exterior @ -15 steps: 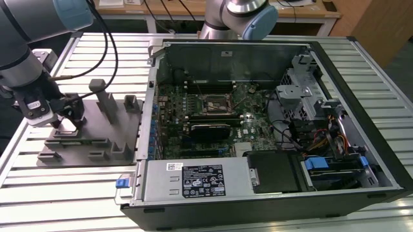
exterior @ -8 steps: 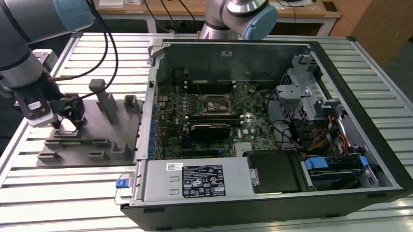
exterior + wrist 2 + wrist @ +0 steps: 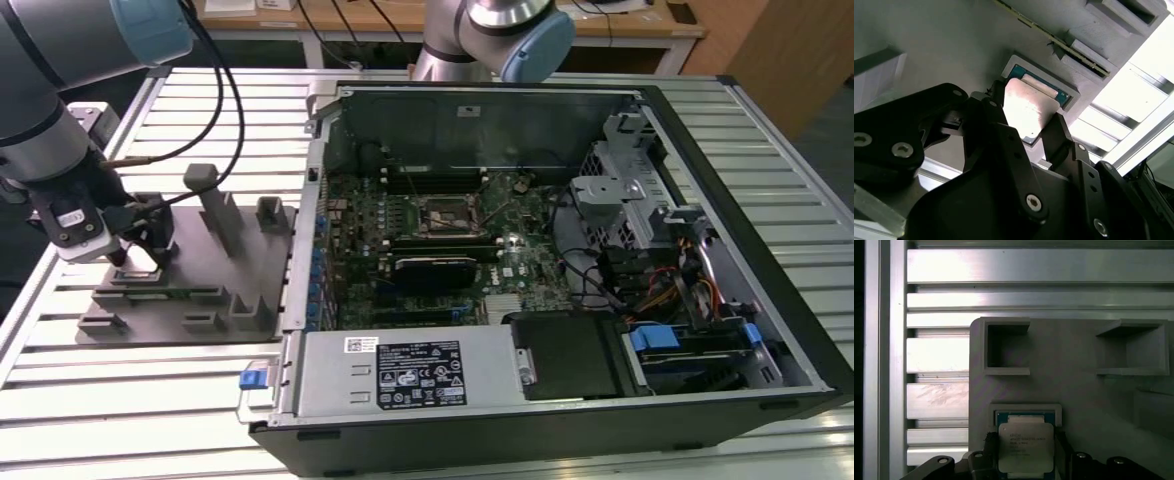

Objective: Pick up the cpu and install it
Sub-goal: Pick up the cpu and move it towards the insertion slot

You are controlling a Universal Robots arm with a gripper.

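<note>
The arm (image 3: 40,120) is silver-grey tubing with pale blue joint caps (image 3: 147,25) and trailing black cables (image 3: 227,90). Its pincer (image 3: 1029,117) is black, studded with silver screws (image 3: 1034,202).

A table (image 3: 747,150) of ribbed silver metal slats fills most of the exterior view, with bright light on it at the left. Along the top edge stands a wooden desk (image 3: 627,28), and a brown wooden panel (image 3: 787,70) is at the upper right.

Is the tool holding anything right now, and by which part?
Cannot be told. The tool brackets two opposite edges of the small square silvery-topped cpu chip, which lies in a pocket of the grey tray.
</note>
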